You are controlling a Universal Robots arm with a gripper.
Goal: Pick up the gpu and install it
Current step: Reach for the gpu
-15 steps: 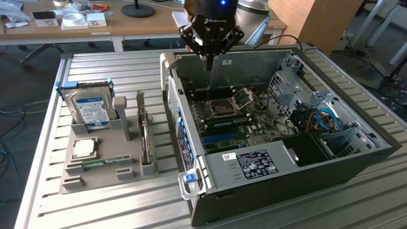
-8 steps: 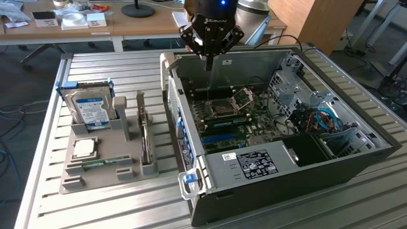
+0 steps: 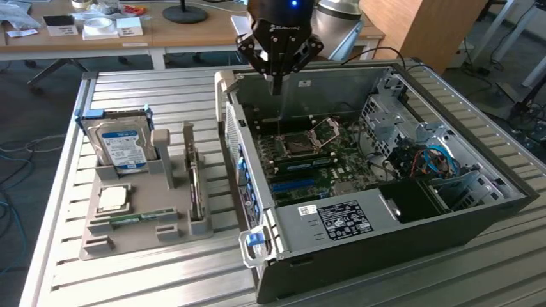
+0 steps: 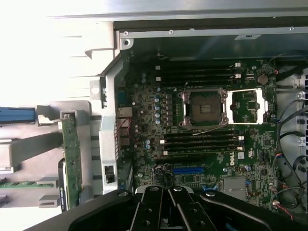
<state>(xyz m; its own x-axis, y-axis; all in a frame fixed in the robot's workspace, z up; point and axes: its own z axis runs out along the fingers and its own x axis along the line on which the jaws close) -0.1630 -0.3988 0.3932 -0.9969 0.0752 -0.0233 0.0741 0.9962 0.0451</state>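
The gpu (image 3: 195, 185) stands edge-on as a slim dark strip in the grey holder tray (image 3: 140, 240), on the exterior view's left of the open computer case (image 3: 375, 211). From the wrist camera the gpu (image 4: 72, 159) is a narrow green-edged board beside the case wall. My gripper (image 3: 275, 82) hangs over the far part of the open case, well apart from the gpu, with its fingers shut and nothing between them. Its black fingers (image 4: 166, 199) meet above the motherboard (image 4: 211, 144), near a blue card slot (image 4: 188, 170).
In the holder tray a hard drive (image 3: 124, 146) with a blue-white label stands upright, with a processor (image 3: 114, 199) and a green memory stick (image 3: 137, 218) lying in front. Cables and a drive cage (image 3: 435, 160) fill the case's right side. Desks stand behind.
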